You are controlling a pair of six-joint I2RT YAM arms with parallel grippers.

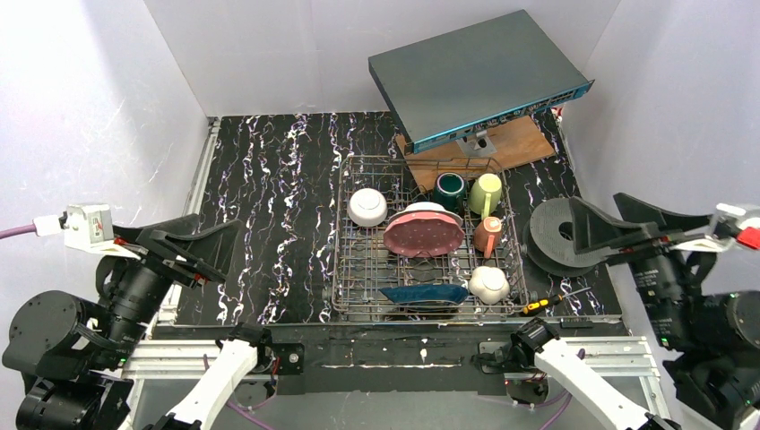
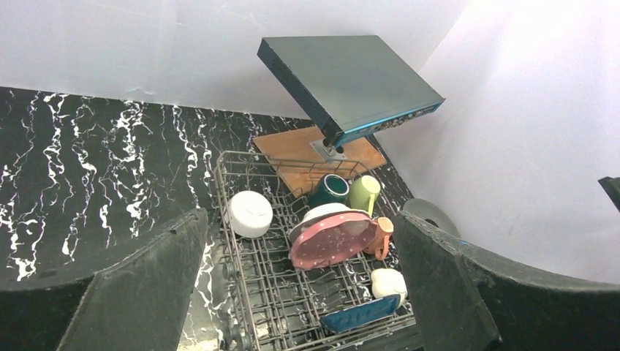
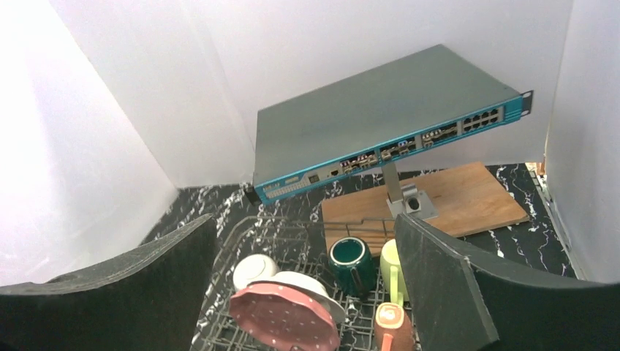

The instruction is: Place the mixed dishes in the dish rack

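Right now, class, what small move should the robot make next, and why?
Probably none with a dish: I would just hold the left gripper and right gripper open, clear of the table. All the mixed dishes in view already sit in the dish rack; the black disc lies outside, and it is no dish.
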